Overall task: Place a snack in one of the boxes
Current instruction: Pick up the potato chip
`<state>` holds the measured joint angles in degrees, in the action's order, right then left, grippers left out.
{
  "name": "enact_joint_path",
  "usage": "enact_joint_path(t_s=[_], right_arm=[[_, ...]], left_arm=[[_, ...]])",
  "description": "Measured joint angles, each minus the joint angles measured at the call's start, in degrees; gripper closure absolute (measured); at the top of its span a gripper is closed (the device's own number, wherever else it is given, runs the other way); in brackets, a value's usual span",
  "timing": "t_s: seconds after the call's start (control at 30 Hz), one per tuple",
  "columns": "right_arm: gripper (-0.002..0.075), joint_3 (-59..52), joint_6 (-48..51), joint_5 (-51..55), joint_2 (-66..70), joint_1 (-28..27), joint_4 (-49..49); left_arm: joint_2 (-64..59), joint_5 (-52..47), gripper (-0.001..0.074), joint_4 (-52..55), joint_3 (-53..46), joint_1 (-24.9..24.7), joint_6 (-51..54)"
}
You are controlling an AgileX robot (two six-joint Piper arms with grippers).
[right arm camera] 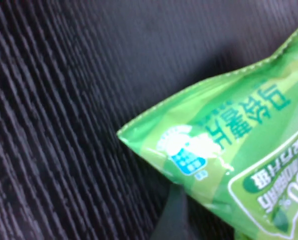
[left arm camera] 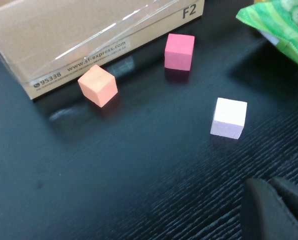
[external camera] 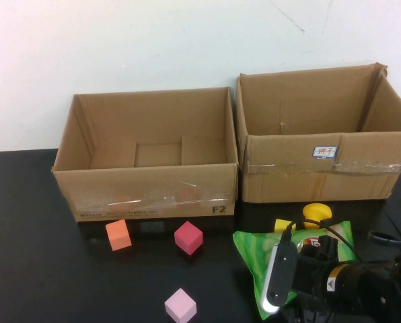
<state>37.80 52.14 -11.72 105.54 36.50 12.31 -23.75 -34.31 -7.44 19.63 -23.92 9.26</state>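
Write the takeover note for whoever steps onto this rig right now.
Left tool: shut, parked low over the table near the pale pink cube.
Right tool: over the green snack bag, jaws not visible.
Snack bag lies on the table in front of the right box; left box beside it.
Done: nothing boxed.
Left: grasp the bag, lift it, drop it into a box.

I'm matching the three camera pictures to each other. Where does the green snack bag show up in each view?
High view: snack bag lies on the table in front of the right box, with the right gripper over it.
Left wrist view: only a corner of the bag, upper right edge.
Right wrist view: the bag fills the right side, close up.
Shared landmark: the black table, in all three.
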Motion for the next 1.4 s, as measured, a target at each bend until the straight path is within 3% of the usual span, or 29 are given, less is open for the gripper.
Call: enact_joint_path(t_s=[0.7, 0.8, 0.93, 1.0, 1.13, 1.4], right_arm=[[0.0143, 0.0, 4.5, -9.9, 4.4, 0.0, 1.5], [0.0262, 0.1, 4.9, -12.6, 5.5, 0.1, 1.5], [0.0542, 0.2, 5.1, -14.5, 5.7, 0.1, 1.5], [0.0631, 0.2, 5.1, -14.5, 5.4, 0.2, 2.0], [0.0696, 0.2, 5.1, -14.0, 3.9, 0.2, 4.6], [0.0716, 0.0, 4.8, -12.2, -6.7, 0.2, 9.3]], left_arm=[[0.0, 1.3, 0.0736, 0.6, -0.5, 0.0, 0.0], [0.0, 1.3, 0.0736, 0.6, -0.5, 0.0, 0.0], [0.0, 1.3, 0.0736, 0.6, -0.5, 0.0, 0.0], [0.0, 1.3, 0.0736, 0.6, -0.5, 0.0, 0.0], [0.0, 1.3, 0.0736, 0.6, -0.5, 0.0, 0.0], [0.0, 1.7, 0.0736, 0.7, -0.5, 0.0, 0.0]])
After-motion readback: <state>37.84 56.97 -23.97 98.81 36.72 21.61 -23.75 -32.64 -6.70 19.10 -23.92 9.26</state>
